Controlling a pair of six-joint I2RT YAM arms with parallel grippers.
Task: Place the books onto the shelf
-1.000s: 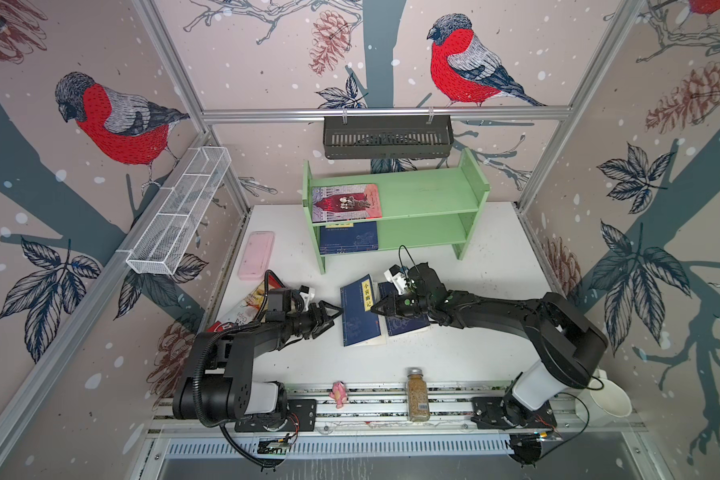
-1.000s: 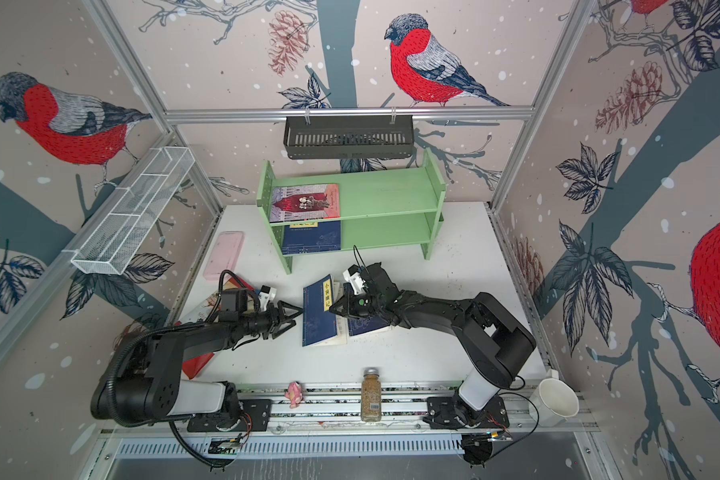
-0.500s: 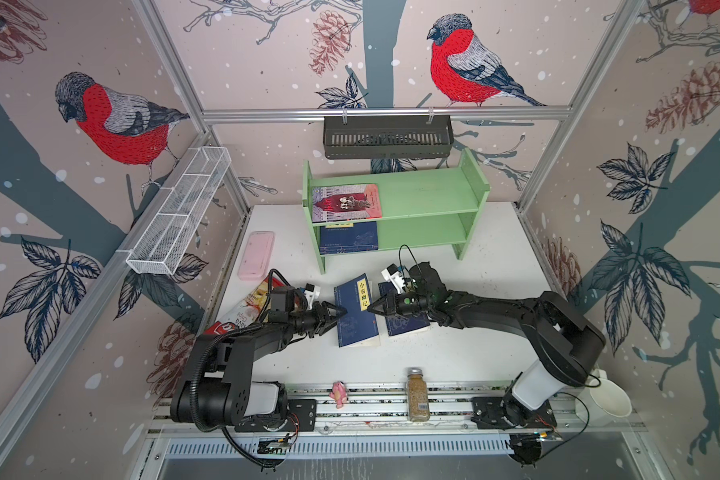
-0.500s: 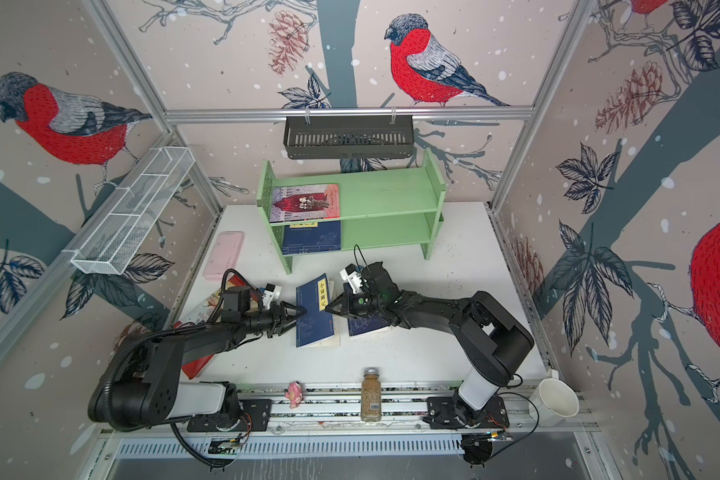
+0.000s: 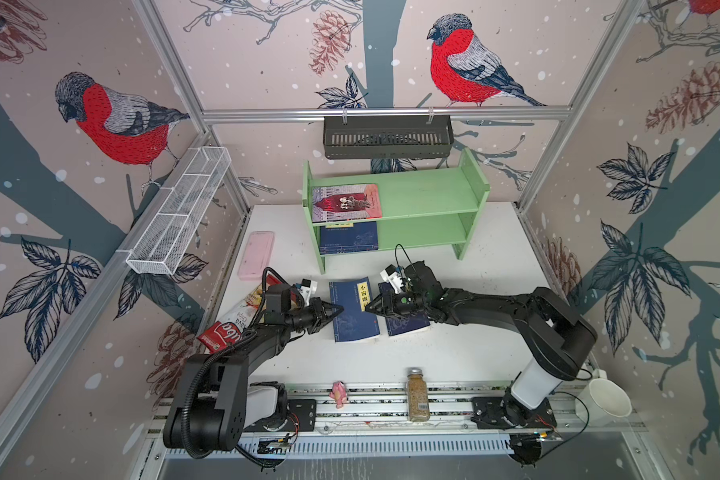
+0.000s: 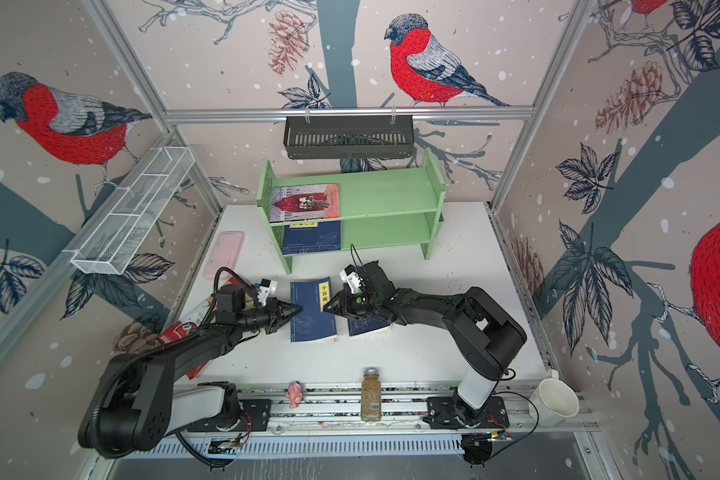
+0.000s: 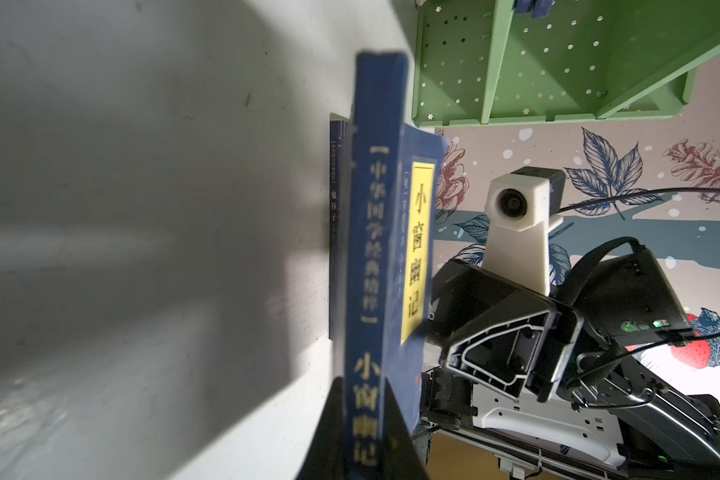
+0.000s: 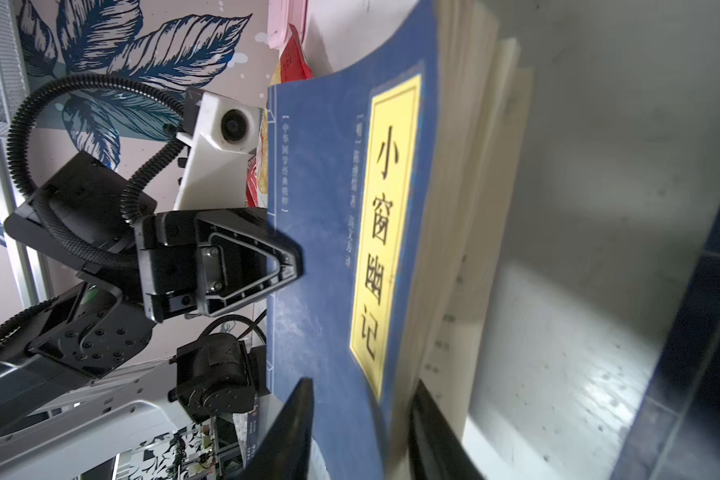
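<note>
The labelled book (image 5: 352,316), navy with a yellow title strip, is held up above the worktop (image 5: 495,257) in front of the left end of the shelf (image 5: 425,195). Your left jaws are closed tight on its spine edge, and in the left wrist view the spine runs between the two black fingers (image 7: 329,432). Your right jaws stand parted at the opposite, page edge of the same book, with one finger (image 8: 292,432) over the cover and one beside the pages; as far as the right wrist view shows, they are not pinching it. Just behind the labelled book, the left wrist view shows another navy spine (image 7: 334,216) flat on the worktop. This second navy book (image 5: 408,326) lies just beside the labelled one, toward the shelf's right end and partly under your right arm (image 5: 495,307). The light green, two-tier shelf already carries two books: the pink-red book (image 5: 346,203) flat on the upper tier at the left end, and the lower-tier book (image 5: 348,237) directly beneath it. Left of the shelf lies a pink slab (image 5: 256,254), with a snack bag (image 5: 219,334) in front of it by your left arm (image 5: 258,345). A black basket (image 5: 387,135) hangs above and behind the shelf, and a white wire basket (image 5: 179,212) hangs on the wall to its left. Well in front of the shelf stand a spice jar (image 5: 417,395), a small pink figure (image 5: 338,392) and, past its right end, a white cup (image 5: 607,399).
</note>
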